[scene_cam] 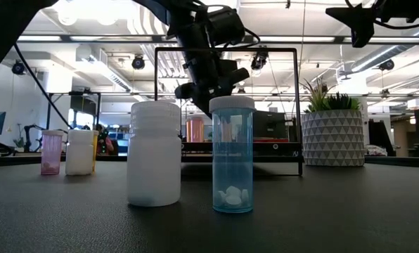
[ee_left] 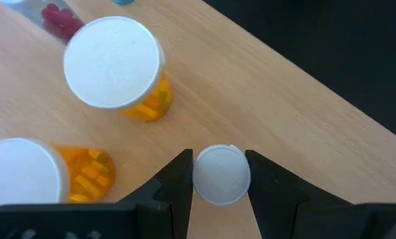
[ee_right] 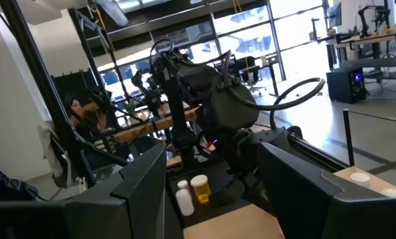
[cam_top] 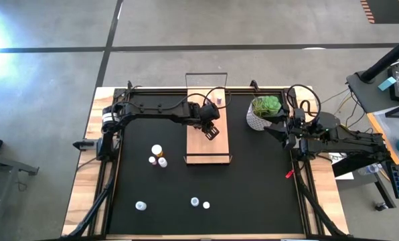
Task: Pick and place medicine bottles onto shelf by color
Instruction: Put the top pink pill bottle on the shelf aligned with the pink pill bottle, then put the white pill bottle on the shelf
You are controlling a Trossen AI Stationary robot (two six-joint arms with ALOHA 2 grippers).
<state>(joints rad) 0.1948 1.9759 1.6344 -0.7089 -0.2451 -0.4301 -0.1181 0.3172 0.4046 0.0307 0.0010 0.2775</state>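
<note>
The shelf (cam_top: 208, 144) is a light-wood board on the black mat. My left gripper (cam_top: 211, 131) hangs over its middle, shut on a small white-capped medicine bottle (ee_left: 221, 174); the cap hides the body's colour. Two orange bottles (ee_left: 115, 66) (ee_left: 25, 179) and a pink one (ee_left: 55, 16) stand on the board nearby. Loose bottles stand on the mat: an orange, a pink and a white one (cam_top: 157, 155) left of the shelf, three more (cam_top: 195, 201) near the front. My right gripper (ee_right: 211, 192) is open and raised by the table's right edge. My left gripper pinches the small bottle at its white cap (ee_left: 204, 176), one finger (ee_left: 178, 179) on each side. The fingers come from above, slanting down. The bottle stays upright over the shelf board; whether its base stands on the board cannot be told.
A green plant in a white patterned pot (cam_top: 265, 110) stands on the mat right of the shelf, close to my right arm. A thin dark wire frame (cam_top: 206, 75) rises at the shelf's far end. In the low view a white bottle (scene_cam: 154, 153) and a pale blue one (scene_cam: 232, 154) stand near.
</note>
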